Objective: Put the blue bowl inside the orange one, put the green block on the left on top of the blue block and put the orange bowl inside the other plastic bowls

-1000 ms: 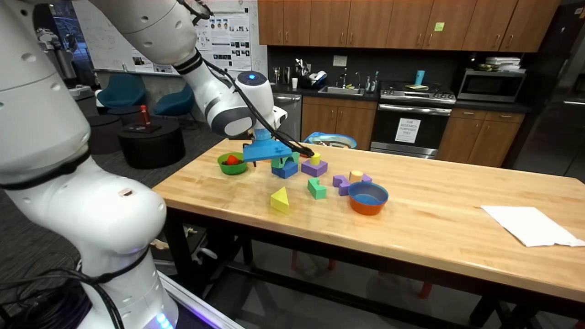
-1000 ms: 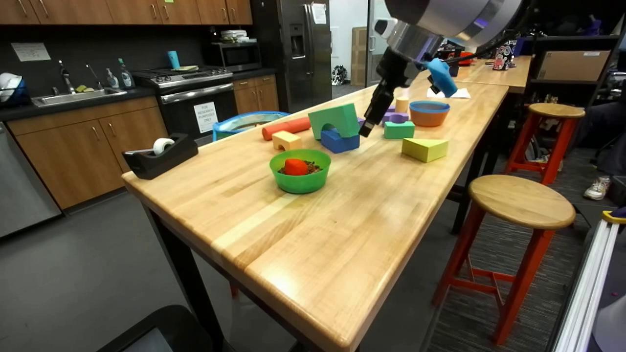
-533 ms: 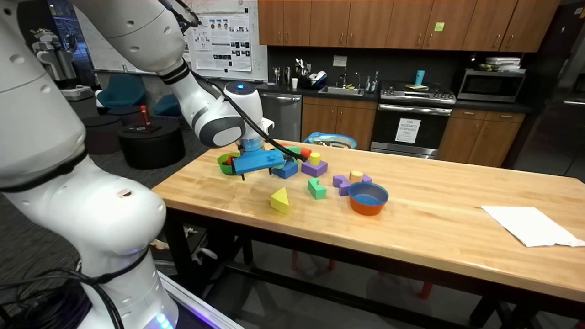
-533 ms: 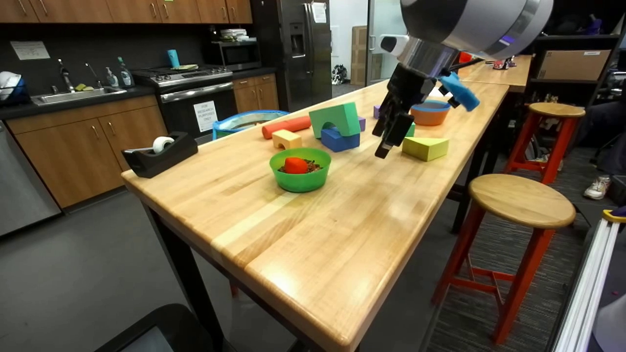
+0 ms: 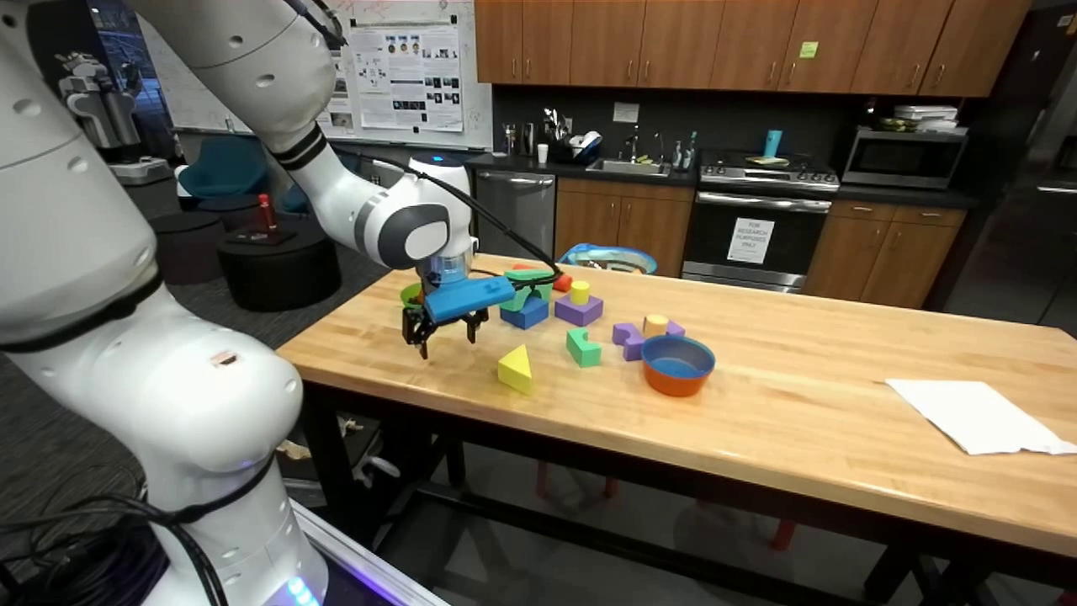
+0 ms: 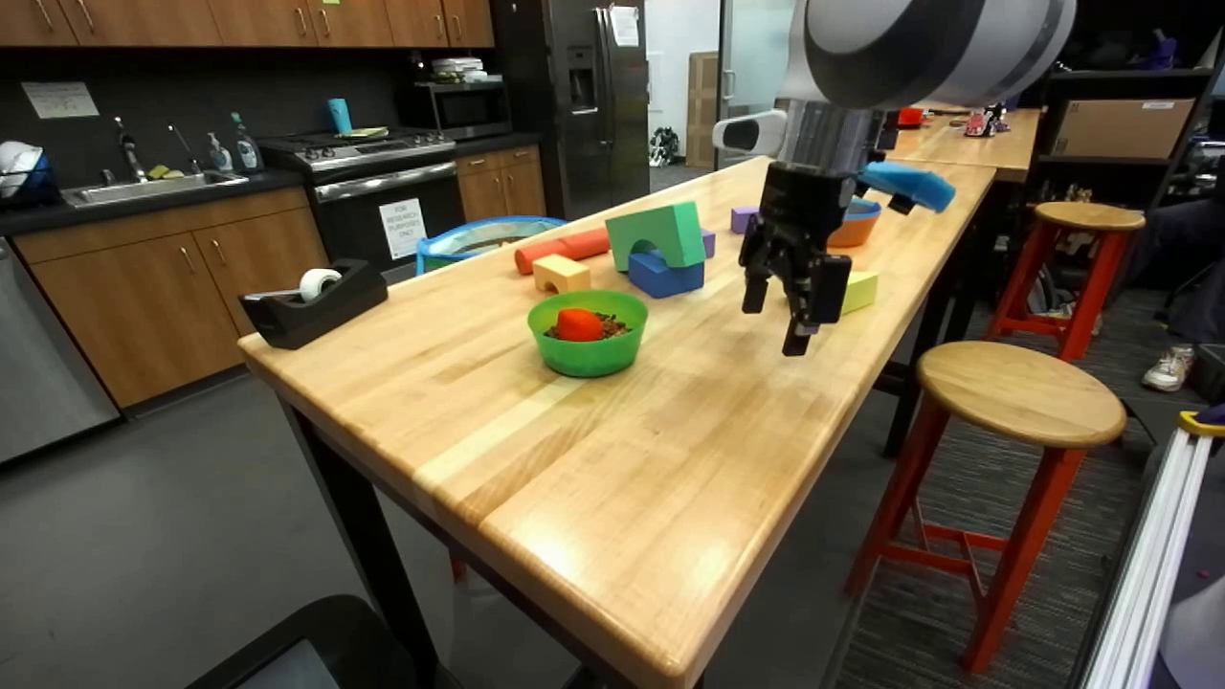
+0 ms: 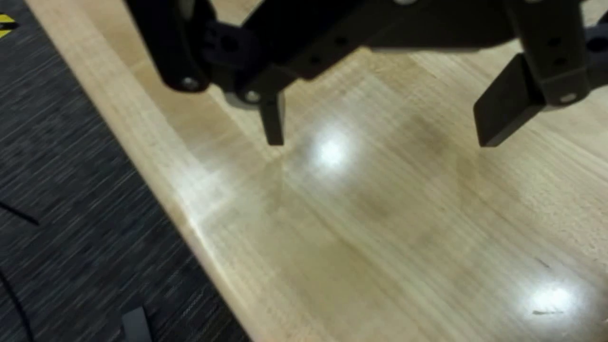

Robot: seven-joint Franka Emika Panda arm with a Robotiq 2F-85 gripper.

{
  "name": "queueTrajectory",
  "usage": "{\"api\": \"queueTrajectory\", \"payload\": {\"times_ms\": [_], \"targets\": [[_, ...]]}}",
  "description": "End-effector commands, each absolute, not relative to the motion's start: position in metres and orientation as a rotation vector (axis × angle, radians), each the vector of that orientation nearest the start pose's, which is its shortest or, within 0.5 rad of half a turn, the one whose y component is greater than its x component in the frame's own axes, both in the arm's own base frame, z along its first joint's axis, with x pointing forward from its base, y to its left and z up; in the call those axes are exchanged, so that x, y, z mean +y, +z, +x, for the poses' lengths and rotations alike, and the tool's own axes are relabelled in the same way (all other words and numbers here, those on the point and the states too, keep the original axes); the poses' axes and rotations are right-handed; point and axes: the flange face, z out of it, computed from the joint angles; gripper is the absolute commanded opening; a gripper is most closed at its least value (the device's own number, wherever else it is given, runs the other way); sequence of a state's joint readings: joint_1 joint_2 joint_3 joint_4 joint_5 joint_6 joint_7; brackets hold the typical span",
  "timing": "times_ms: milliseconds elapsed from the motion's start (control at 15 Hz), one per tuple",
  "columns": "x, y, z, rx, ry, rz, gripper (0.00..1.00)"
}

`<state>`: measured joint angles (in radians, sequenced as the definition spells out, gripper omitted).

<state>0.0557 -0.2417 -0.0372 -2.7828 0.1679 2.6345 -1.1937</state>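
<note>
Wide-open jaws over the table [image 5: 841, 362], holding nothing.
On the left, in an exterior view, is the white robot arm [image 5: 345, 204], and the green bowl [image 5: 409, 293] peeks out behind its jaws. The jaws are spread far apart and point down. Next, in both exterior views, the green block [image 6: 660, 228] sits on the blue block [image 6: 667, 278]. In front is a yellow wedge [image 5: 515, 369]. Then come a purple block [image 5: 579, 313] with a yellow peg [image 5: 580, 292] on it, the blue bowl [image 5: 678, 358] inside the orange bowl [image 5: 676, 385], and white paper [image 5: 976, 414].
</note>
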Motion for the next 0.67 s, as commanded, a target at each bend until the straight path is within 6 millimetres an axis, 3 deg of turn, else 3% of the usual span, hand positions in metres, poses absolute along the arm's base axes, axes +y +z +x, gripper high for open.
{"api": "queueTrajectory", "payload": {"times_ms": [0,200,267,333,400,600], "targets": [[0.025,0.299,0.381,-1.726,-0.119,-2.594,1.0],[0.048,0.31,0.375,-1.809,-0.095,-2.499,1.0],[0.052,0.308,0.36,-1.823,-0.089,-2.48,1.0],[0.054,0.313,0.367,-1.781,-0.136,-2.515,1.0],[0.051,0.301,0.375,-1.787,-0.091,-2.51,1.0],[0.054,0.31,0.374,-1.799,-0.123,-2.51,1.0]]}}
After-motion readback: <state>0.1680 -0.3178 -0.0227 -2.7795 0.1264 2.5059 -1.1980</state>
